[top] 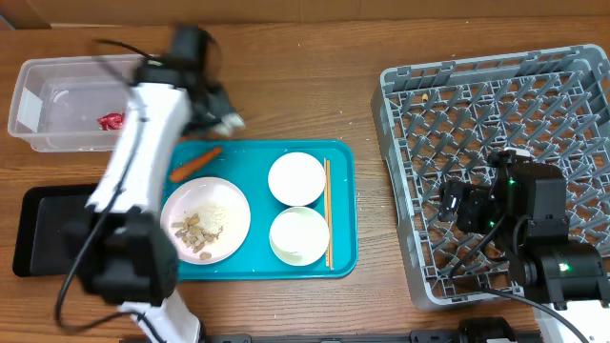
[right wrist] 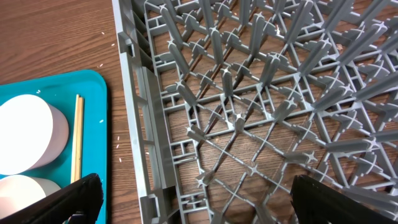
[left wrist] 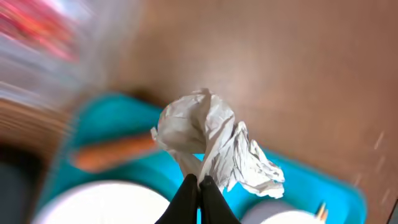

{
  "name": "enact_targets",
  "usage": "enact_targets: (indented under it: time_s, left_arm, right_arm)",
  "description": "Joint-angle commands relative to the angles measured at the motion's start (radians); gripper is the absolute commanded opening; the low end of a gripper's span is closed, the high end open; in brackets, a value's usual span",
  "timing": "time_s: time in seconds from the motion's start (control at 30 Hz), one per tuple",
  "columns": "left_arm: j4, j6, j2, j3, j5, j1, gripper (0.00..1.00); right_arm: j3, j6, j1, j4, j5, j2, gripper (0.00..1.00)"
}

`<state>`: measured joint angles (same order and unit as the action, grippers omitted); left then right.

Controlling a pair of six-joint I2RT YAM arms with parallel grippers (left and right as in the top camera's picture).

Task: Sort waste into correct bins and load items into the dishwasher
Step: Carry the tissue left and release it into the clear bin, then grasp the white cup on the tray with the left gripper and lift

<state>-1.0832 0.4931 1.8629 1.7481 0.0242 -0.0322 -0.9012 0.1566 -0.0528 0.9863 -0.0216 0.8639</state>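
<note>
Left wrist view: the left gripper (left wrist: pixel 199 186) pinches the crumpled white tissue (left wrist: pixel 211 146) above the teal tray (left wrist: pixel 118 109), probably bound for the clear tub (top: pixel 57 105) at the overhead's upper left. The right gripper (right wrist: pixel 199 193) hangs spread apart over the dish rack (right wrist: pixel 249 93), idle.

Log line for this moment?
left fingers shut on tissue | right fingers open above rack | wrapper in tub | carrot, plate, bowls, chopsticks on teal tray

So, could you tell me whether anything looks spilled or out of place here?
Yes: loose white rice grains lie scattered on the wooden table between the teal tray and the grey dish rack, where food scraps should not be.
</note>
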Motion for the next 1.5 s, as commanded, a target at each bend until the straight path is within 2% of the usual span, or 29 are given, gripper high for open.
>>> enact_targets:
  time_s: [0.0,0.27,0.37,0.47,0.57,0.67,0.77,0.83,0.97,1.1,1.2,1.47]
  left_arm:
    - [0.027,-0.026,-0.053,0.043,0.089,0.093,0.04]
    - [0.094,-0.022,-0.009,0.042,0.087,0.248,0.05]
    - [0.097,-0.022,0.013,0.042,0.087,0.264,0.36]
    - [0.101,-0.05,0.012,0.043,0.084,0.262,0.42]
    - [0.091,-0.053,-0.002,0.045,0.046,0.254,0.44]
    - [0.047,-0.054,-0.022,0.045,-0.08,0.242,0.44]
    - [-0.021,-0.095,-0.028,0.045,-0.212,0.214,0.45]
    - [-0.072,-0.138,-0.025,0.044,-0.249,0.176,0.45]
    - [-0.159,-0.217,-0.024,0.036,-0.218,0.063,0.45]
    - [-0.263,-0.221,-0.024,0.035,-0.158,-0.047,0.45]
    - [-0.343,-0.22,-0.024,0.035,-0.118,-0.089,0.45]
    - [-0.499,-0.228,-0.066,0.03,-0.126,-0.146,0.48]
  right_arm:
    - [-0.029,-0.003,0.003,-0.004,0.006,-0.006,1.0]
    - [-0.029,-0.003,0.003,-0.003,0.005,-0.006,1.0]
    - [-0.029,-0.003,0.003,-0.003,0.005,-0.006,1.0]
    - [-0.029,-0.003,0.003,-0.003,0.006,-0.006,1.0]
    - [-0.029,-0.003,0.003,-0.004,0.006,-0.006,1.0]
    - [-0.029,-0.003,0.003,-0.004,0.005,-0.004,1.0]
    - [-0.029,-0.003,0.003,-0.004,0.004,-0.004,1.0]
    - [-0.029,-0.003,0.003,-0.004,0.002,-0.004,1.0]
    - [-0.029,-0.003,0.003,-0.004,0.002,-0.004,1.0]
    - [-0.029,-0.003,0.003,-0.004,-0.038,-0.004,1.0]
    - [-0.029,-0.004,0.003,-0.011,-0.09,-0.004,1.0]
    - [-0.029,-0.003,0.003,-0.007,-0.092,-0.004,1.0]
